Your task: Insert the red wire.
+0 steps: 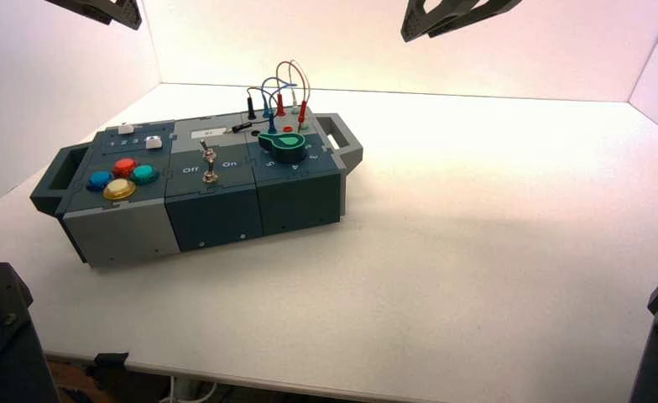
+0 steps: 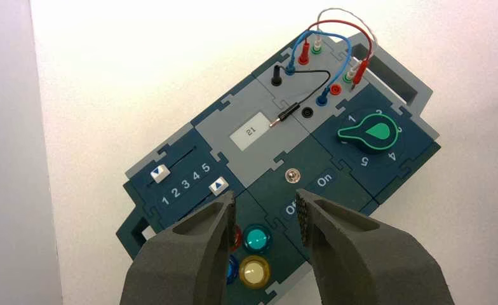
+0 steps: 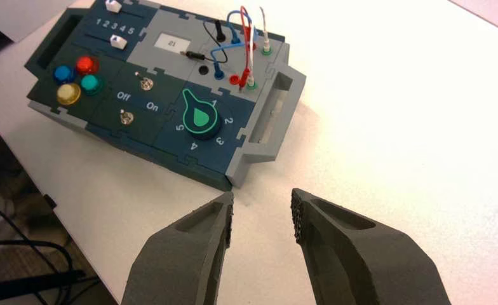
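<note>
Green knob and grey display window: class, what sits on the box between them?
In the left wrist view, between the green knob and the display window lie the loose black plug and an empty black socket.

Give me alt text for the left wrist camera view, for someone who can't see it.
The open left gripper hovers above a grey and dark teal control box on a white table, near its round coloured buttons. At the box's far end, the red wire arches between sockets; one red plug hangs beside an empty red socket.
</note>
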